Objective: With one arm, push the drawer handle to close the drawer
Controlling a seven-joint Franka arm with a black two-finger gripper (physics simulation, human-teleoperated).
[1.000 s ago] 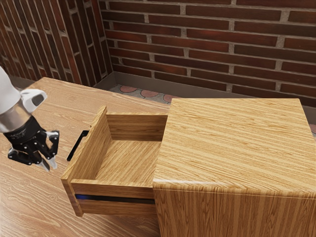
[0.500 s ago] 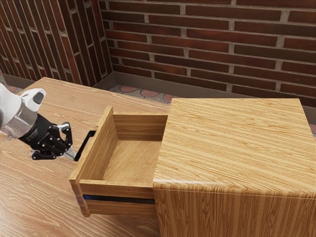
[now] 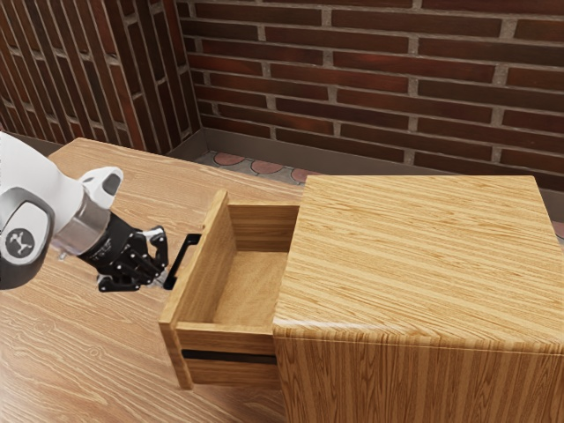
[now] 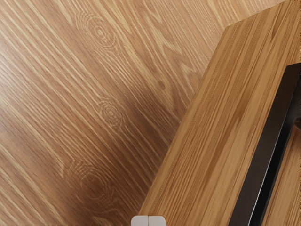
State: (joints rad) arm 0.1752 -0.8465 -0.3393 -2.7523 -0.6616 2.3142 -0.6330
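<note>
Arm: white, with a silvery collar near the wrist, it reaches in from the exterior view's left, slanting down toward the drawer.
Table: pale brown wood [image 3: 70,352] with wavy grain and knots, spread under the arm and around the drawer.
Gripper: black and jointed [image 3: 165,281], tilted, its tips right by the near end of the handle; from where I stand I can't tell whether they touch it.
Fingers: narrow, brought together with nothing between them; in the wrist view the two pale fingertips [image 4: 148,221] sit side by side, edge to edge.
Handle: a straight black bar [image 3: 181,262] running along the outer face of the drawer front; the wrist view has it to one side of the fingertips, with wood visible in between.
Drawer front: an upright wooden panel [image 3: 201,264], standing well apart from the cabinet.
Drawer: partly open, sticking out of the cabinet toward the gripper, its wooden bottom [image 3: 247,286] bare to my eye.
Runner: a dark strip [image 3: 231,357] along the drawer's near side.
Cabinet: a big striped wooden box [image 3: 423,256] on the exterior view's right, with a glossy top.
Wall: reddish-brown brick [image 3: 397,75] with pale mortar, behind the cabinet.
</note>
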